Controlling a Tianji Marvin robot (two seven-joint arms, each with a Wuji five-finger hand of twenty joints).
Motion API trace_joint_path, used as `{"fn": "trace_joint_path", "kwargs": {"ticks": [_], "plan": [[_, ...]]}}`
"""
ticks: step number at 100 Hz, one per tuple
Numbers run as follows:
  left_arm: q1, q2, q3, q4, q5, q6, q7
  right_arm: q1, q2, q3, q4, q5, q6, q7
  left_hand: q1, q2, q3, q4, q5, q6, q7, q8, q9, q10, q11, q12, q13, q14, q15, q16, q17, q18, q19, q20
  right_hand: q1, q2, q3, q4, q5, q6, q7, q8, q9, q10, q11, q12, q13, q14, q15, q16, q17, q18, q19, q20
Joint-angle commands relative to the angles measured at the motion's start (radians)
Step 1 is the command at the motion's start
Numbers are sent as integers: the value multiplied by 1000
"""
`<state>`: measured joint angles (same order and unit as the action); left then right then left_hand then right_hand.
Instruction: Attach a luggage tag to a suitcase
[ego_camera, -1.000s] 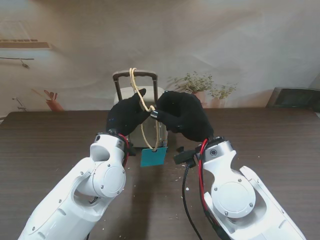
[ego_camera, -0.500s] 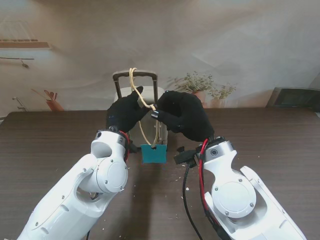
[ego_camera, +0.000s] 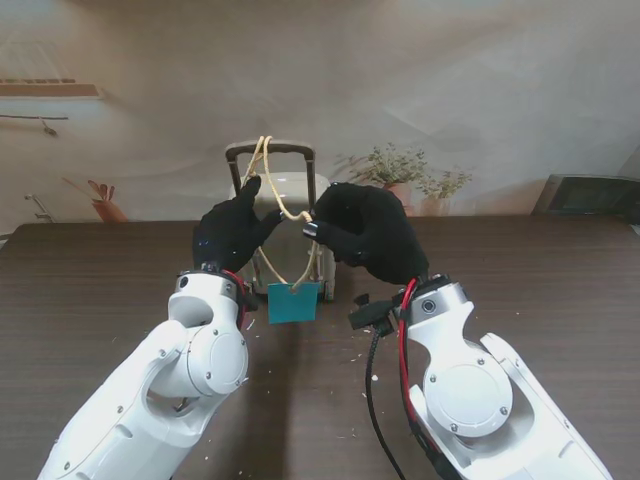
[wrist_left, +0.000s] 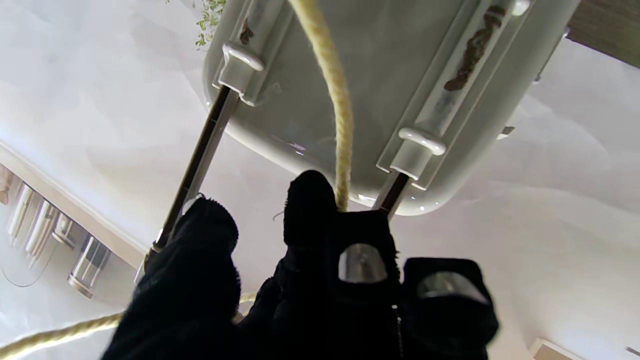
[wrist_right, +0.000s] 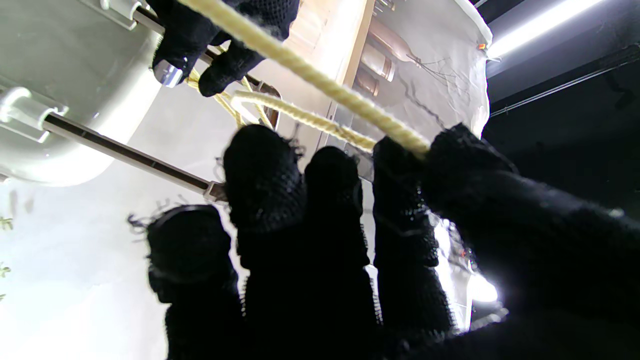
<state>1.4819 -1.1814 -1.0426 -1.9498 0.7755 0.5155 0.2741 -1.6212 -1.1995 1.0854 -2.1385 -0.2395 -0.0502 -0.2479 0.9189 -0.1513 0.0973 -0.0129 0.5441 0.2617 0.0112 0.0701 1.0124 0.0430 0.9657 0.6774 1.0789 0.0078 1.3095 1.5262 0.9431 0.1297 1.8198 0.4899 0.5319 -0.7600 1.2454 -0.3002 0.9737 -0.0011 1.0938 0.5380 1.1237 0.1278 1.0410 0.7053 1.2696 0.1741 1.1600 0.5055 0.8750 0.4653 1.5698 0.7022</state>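
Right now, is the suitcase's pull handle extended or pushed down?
Extended. The stand's view shows the handle raised over the suitcase, and the left wrist view shows its two bare rods out of the shell.

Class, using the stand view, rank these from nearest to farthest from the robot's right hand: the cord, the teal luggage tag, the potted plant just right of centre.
1. Cord: pinched at the right hand fingertips.
2. Teal luggage tag: hanging left, nearer to me.
3. Potted plant: just right of centre, beyond the table edge.

Suitcase (ego_camera: 285, 200) body only partly hand-hidden
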Motion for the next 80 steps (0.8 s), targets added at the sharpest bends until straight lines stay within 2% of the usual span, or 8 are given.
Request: {"fn": "trace_joint_path", "kwargs": {"ticks": [1, 21, 24, 29, 33, 54, 66, 80], "plan": [[9, 0, -5, -20, 6, 4, -10, 0, 1, -3, 1, 3, -1, 11, 20, 25, -27, 19, -22, 35, -7, -18, -18, 73, 3, -15, -8, -25, -19, 44, -5, 22, 121, 16, 44, 20, -1, -8, -17, -57, 21, 21, -23, 2, 16, 7, 35, 1, -2, -10, 0, -13, 45, 19], [43, 0, -20, -42, -6, -20, -1, 3, 0, -6, 3, 2, 1, 9, 19, 27, -30, 21, 12, 23, 5, -12, -20, 78, -11, -20, -13, -5, -37, 44, -22, 36, 110, 25, 44, 20, -1, -8, -17, -56, 21, 21, -23, 1, 17, 7, 35, 1, -2, -10, 0, -13, 45, 19], [47, -1, -20, -45, -9, -24, 1, 3, 0, -7, 3, 2, 2, 8, 19, 28, -30, 22, 12, 23, 6, -11, -20, 109, -17, -22, -10, 2, -44, 44, -25, 39, 108, 27, 44, 21, -2, -9, -17, -57, 21, 21, -22, 2, 17, 7, 35, 1, -1, -10, 0, -13, 45, 19], [50, -1, -21, -46, -6, -27, 9, 4, 0, -8, 4, 2, 3, 9, 18, 30, -31, 21, 0, 29, 1, -12, -18, 83, -19, -23, -9, 5, -49, 44, -25, 43, 106, 31, 43, 21, -2, -9, -17, -57, 21, 21, -23, 1, 17, 8, 35, 1, -1, -10, 0, -13, 45, 19], [48, -3, -21, -43, -4, -27, 15, 4, 0, -8, 4, 2, 3, 9, 16, 30, -33, 21, -8, 34, -4, -14, -24, 110, -24, -24, -9, 5, -50, 44, -25, 44, 105, 32, 43, 21, -2, -9, -17, -57, 21, 21, -22, 0, 17, 8, 35, 2, -1, -10, 0, -13, 45, 19], [-2, -2, -15, -7, -12, -23, -6, 1, 0, -8, 2, 0, 0, 8, 3, 34, -42, 21, -46, 23, -17, -20, -46, 111, -37, -24, -32, 10, -57, 44, -55, 47, 93, 42, 44, 22, -2, -9, -17, -57, 21, 22, -22, 1, 18, 7, 35, 2, -1, -10, 0, -13, 45, 19], [-30, -2, 2, 16, -12, -20, -14, -2, 1, -4, 1, -3, 1, 8, -5, 39, -46, 21, -73, 51, -22, -24, -59, 104, -45, -25, -40, 11, -61, 44, -60, 49, 89, 48, 44, 21, -2, -8, -18, -57, 21, 22, -23, 1, 17, 7, 35, 2, -1, -10, 0, -13, 45, 19], [-56, -6, 18, 39, -21, -13, -13, -6, 2, 3, 1, -3, 3, 10, -7, 42, -48, 23, -100, 59, -25, -30, -75, 106, -54, -27, -54, 11, -65, 44, -80, 52, 78, 55, 44, 21, -1, -8, -17, -56, 21, 22, -22, 0, 19, 8, 34, 1, -1, -10, 0, -13, 45, 19]]}}
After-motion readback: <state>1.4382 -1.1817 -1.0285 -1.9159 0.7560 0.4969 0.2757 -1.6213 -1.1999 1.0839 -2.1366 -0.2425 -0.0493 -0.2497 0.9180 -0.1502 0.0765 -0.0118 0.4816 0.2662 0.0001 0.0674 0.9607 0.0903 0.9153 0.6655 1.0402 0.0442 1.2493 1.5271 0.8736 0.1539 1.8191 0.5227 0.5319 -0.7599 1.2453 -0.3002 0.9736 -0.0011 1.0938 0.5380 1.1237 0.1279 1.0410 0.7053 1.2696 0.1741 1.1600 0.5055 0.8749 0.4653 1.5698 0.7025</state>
